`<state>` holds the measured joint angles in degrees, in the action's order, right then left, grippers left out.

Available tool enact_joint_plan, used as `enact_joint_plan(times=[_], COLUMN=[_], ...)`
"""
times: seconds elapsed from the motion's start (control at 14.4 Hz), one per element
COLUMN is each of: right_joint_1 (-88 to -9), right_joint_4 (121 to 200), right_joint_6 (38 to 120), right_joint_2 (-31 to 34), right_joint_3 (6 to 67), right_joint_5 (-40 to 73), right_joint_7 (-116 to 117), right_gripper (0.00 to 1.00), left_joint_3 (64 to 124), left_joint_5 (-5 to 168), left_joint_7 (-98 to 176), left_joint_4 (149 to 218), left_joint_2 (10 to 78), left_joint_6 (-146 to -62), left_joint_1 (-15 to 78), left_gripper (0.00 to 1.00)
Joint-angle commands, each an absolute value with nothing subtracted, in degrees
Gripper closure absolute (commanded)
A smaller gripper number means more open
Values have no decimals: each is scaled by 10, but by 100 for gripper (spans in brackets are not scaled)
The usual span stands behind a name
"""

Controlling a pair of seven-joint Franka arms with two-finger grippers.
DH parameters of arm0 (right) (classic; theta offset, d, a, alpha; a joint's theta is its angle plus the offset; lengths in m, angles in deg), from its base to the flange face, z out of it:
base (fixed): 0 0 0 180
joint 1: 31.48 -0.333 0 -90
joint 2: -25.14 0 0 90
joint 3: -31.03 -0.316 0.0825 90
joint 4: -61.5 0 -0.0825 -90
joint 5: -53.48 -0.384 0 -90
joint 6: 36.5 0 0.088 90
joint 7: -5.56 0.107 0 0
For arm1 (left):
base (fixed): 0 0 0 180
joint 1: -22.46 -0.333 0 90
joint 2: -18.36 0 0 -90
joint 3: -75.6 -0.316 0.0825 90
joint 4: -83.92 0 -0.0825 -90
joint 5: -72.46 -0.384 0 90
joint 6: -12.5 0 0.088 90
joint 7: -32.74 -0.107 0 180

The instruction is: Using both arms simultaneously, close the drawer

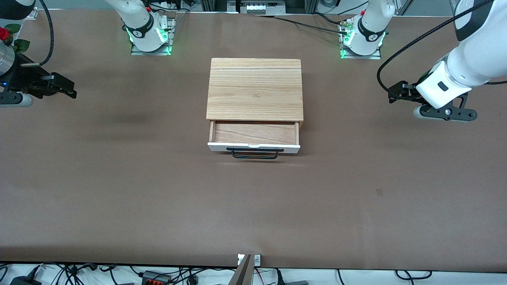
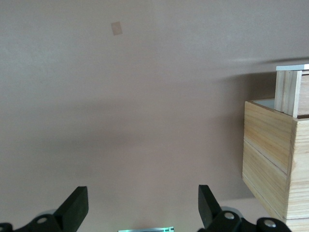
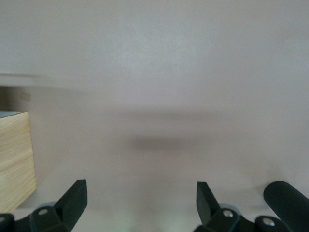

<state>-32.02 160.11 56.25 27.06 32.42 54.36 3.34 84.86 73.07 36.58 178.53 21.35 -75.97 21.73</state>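
Note:
The light-wood cabinet [image 1: 254,89] stands mid-table. Its drawer [image 1: 253,134] is pulled out toward the front camera and shows a reddish-brown inside, a white front panel [image 1: 253,148] and a black bar handle [image 1: 254,154]. My left gripper [image 1: 394,94] hangs open and empty over bare table toward the left arm's end, well apart from the cabinet. In the left wrist view the gripper [image 2: 143,203] is spread wide, with the cabinet [image 2: 270,159] and drawer side [image 2: 288,92] off to one side. My right gripper [image 1: 68,88] is open and empty over the right arm's end; in its wrist view [image 3: 140,198] a cabinet corner [image 3: 17,159] shows.
The brown table [image 1: 158,190] has a small tan patch [image 1: 379,192], which also shows in the left wrist view [image 2: 116,28]. A red flower [image 1: 4,33] sits at the right arm's end. Cables run along the front edge [image 1: 79,273].

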Motion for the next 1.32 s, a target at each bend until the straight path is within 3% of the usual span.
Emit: enact_joint_plan(times=[0.0,0.28,0.77,1.25], right_joint_1=[-314,-316,-350,-389], right_joint_4=[1597,1596,1597,1597], right_joint_6=[553,553,527,667], right_joint_2=[273,272,229,124], right_joint_3=[316,315,312,312], right_joint_5=[537,537,532,391], right_joint_7=[43,40,39,41], right_gripper=[0,0,0,0], left_joint_3=[848,847,860,860], left_joint_5=[721,725,725,795], left_joint_7=[363,364,374,469], left_joint_4=[1766,1761,1675,1667], left_joint_2=[221,228,295,435], left_joint_6=[-747,-747,-751,-886], left_joint_1=[219,219,252,310], left_gripper=[0,0,0,0])
